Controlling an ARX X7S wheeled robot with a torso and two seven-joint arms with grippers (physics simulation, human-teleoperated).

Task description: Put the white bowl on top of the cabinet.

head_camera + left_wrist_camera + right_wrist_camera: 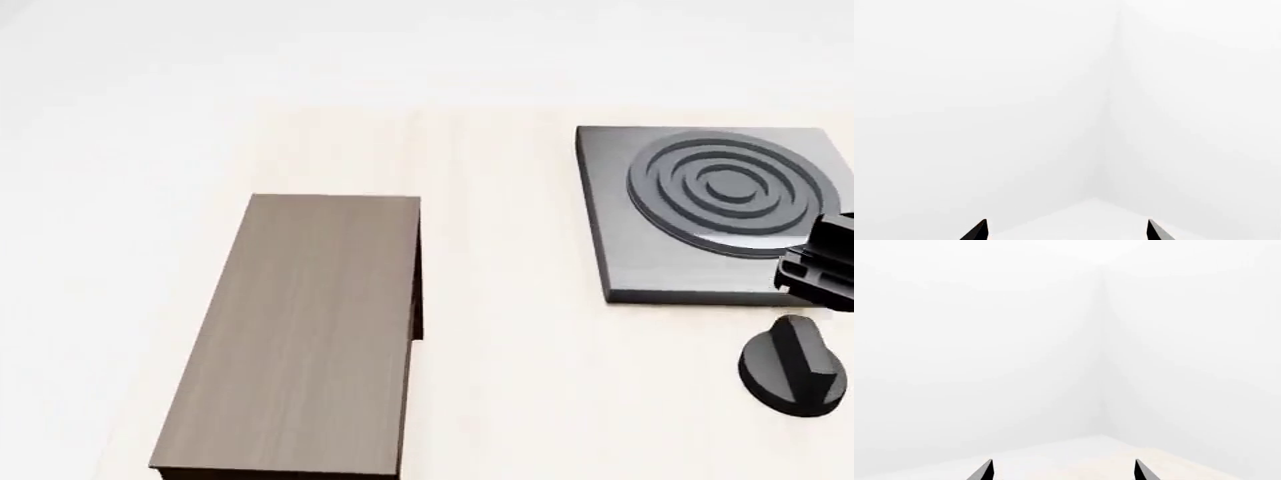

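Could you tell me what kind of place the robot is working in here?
It looks like a bare simulated kitchen corner. A square grey stove plate with rings sits on a pale wooden tabletop, a black knob lies near it, and a long wood-topped cabinet stands to its left. Plain white walls surround everything.

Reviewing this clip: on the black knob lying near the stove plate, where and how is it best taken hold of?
Probably the raised ridge across the black knob, taken from straight above with the end effector closing on the ridge's two long sides. The knob's round base sits low on the table, so its edge offers little to pinch.
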